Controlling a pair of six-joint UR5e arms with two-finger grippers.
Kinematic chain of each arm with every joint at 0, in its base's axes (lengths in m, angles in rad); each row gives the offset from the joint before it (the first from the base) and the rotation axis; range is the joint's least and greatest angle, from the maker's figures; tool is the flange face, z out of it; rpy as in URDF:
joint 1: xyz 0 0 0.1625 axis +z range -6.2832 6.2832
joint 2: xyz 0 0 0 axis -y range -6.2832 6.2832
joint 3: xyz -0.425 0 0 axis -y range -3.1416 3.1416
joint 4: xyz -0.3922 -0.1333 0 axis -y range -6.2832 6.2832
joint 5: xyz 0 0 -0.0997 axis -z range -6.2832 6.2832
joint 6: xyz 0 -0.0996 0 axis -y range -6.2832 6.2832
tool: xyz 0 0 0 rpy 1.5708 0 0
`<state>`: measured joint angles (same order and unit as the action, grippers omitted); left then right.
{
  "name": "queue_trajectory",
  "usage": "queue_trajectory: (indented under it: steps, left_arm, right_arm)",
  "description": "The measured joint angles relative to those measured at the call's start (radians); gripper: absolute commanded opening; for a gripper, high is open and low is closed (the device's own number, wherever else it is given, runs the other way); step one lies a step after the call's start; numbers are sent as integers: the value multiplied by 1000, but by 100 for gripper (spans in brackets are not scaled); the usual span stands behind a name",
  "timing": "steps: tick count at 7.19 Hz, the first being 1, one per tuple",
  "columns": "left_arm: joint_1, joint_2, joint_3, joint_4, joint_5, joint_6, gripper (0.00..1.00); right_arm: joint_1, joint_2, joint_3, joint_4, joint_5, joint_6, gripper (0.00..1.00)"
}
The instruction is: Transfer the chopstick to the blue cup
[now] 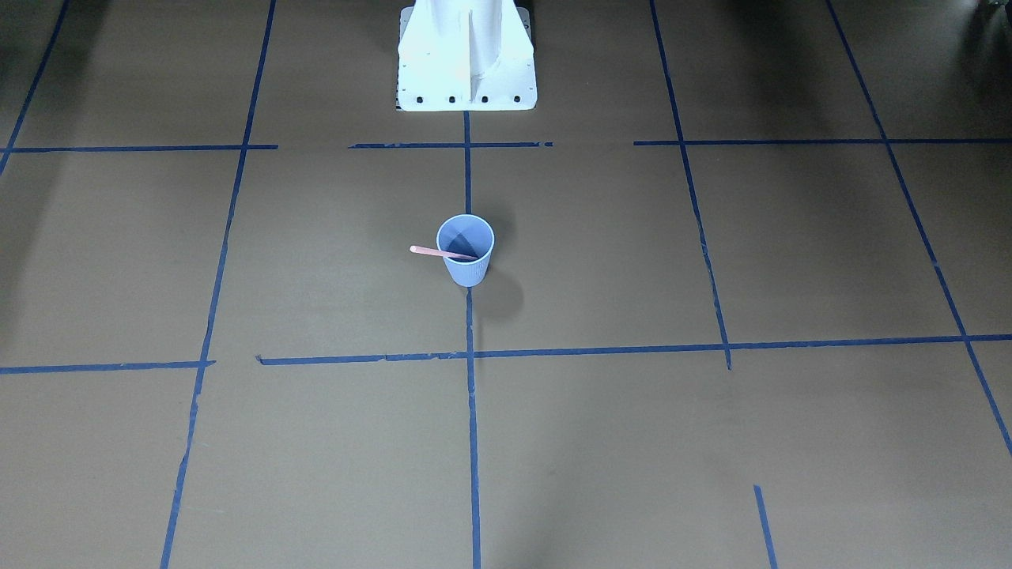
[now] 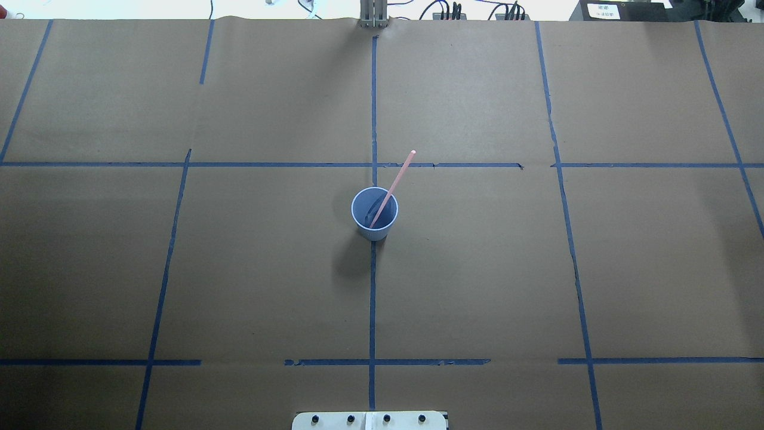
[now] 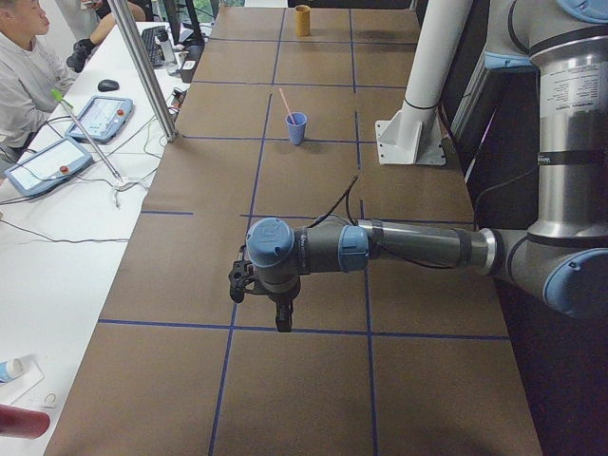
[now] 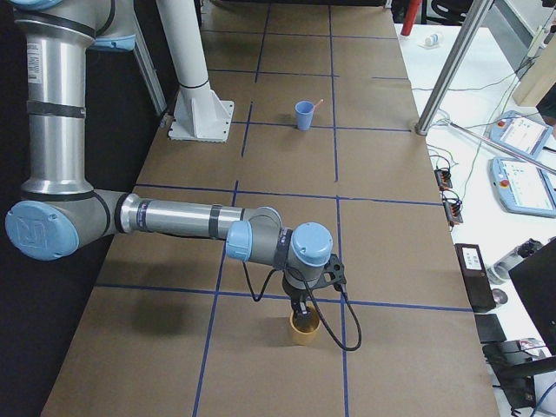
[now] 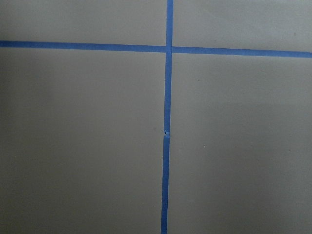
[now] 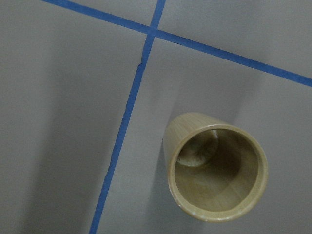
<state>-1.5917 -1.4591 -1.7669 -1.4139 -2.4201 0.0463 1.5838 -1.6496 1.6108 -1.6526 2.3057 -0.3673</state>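
The blue cup stands upright at the table's middle, on a tape line; it also shows in the overhead view. One pale pink chopstick leans inside it, its upper end sticking out over the rim. Both grippers are far from the cup and show only in the side views. The left gripper hangs over bare table; I cannot tell if it is open or shut. The right gripper hangs just above a tan bamboo cup; I cannot tell its state either.
The white robot pedestal stands behind the blue cup. Blue tape lines grid the brown table. A person, teach pendants and a metal pole are at the table's side opposite the pedestal. The tan cup stands near the table's end on the robot's right.
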Motion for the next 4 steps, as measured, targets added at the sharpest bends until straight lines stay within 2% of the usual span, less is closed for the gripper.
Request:
queue_trajectory:
  steps: [4]
  left_arm:
    - [1,2,-7,5,28,105,100]
  right_arm:
    - [-22,-1,13,3,21,36,100]
